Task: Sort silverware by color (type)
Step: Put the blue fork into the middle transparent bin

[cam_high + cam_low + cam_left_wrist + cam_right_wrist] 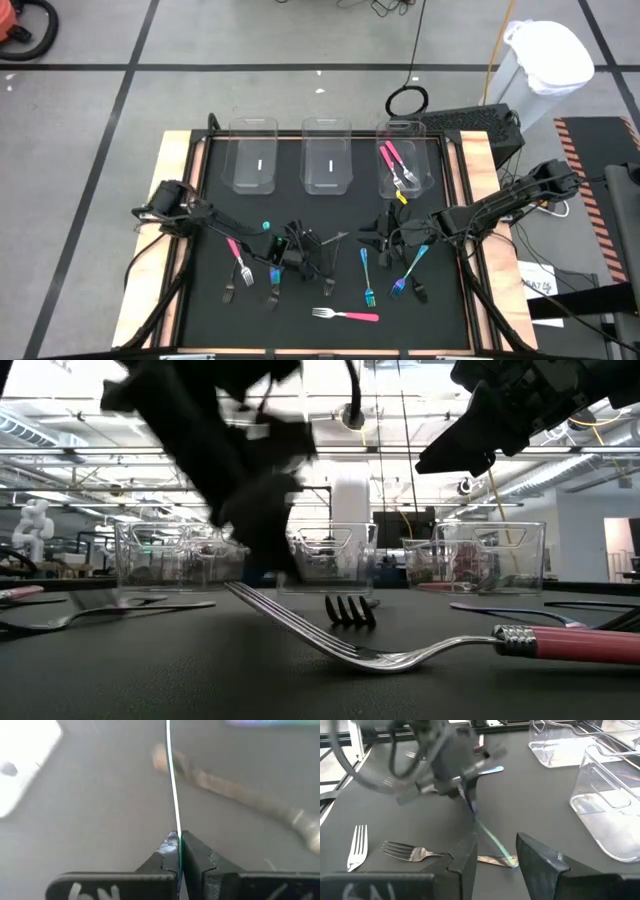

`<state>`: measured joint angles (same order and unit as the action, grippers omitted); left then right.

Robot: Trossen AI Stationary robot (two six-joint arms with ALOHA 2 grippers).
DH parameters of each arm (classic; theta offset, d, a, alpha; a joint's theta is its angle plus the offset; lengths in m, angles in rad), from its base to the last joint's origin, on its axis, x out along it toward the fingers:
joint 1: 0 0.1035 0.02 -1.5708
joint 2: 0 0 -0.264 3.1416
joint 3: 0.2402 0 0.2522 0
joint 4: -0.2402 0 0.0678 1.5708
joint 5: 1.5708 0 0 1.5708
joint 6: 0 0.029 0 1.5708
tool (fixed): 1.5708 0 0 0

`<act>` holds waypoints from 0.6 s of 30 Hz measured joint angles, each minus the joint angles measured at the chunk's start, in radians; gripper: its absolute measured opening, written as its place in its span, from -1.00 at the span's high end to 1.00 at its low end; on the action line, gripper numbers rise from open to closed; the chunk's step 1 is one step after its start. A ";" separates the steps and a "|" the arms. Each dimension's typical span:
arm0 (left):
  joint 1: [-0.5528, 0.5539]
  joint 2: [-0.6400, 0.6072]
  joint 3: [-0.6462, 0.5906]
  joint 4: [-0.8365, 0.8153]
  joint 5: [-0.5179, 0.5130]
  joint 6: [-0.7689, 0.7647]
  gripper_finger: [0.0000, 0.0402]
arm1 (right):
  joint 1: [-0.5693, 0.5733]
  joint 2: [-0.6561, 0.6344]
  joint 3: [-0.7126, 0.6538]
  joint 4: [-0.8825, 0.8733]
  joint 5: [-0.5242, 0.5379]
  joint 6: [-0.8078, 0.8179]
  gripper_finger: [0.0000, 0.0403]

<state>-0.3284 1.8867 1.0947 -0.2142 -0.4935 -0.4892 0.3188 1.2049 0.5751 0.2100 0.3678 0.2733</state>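
Observation:
My left gripper (pixel 298 250) hangs over the middle of the black mat (pixel 440 310), shut on a blue-teal fork (pixel 490 836). In the left wrist view that fork (pixel 172 785) shows edge-on, running away from the fingertips. My right gripper (pixel 492 865) waits open to the right of it, above the mat, with nothing between its fingers. Other silverware lies flat on the mat: a pink-handled fork (pixel 345 315) near the front, two blue ones (pixel 367 275) (pixel 410 272), a pink one (pixel 235 252) and a dark one (pixel 228 292) on the left. My left gripper pinches the blue-teal fork by one end (pixel 176 836) between its two fingertips, on its flat faces. The fingers slant downward and the fork runs on from them along their line. It slopes down toward the mat; whether its low end (pixel 511 863) touches the mat, I cannot tell.
Three clear bins stand along the far edge of the mat: left (pixel 252 155), middle (pixel 325 158) and right (pixel 418 165), the right one holding pink forks (pixel 395 165). Another fork (pixel 415 852) lies just beyond my right fingers.

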 joint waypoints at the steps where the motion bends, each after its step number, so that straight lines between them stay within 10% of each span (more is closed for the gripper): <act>1: -0.004 -0.032 0.002 -0.010 -0.030 0.001 0.97 | 0.001 0.000 0.000 0.000 -0.001 0.000 0.36; 18: -0.126 -0.380 -0.001 0.144 -0.323 0.335 0.99 | 0.035 0.000 0.001 0.017 0.000 0.000 0.36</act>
<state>-0.4546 1.5070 1.0937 -0.0704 -0.8166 -0.1544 0.3535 1.2049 0.5758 0.2273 0.3682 0.2731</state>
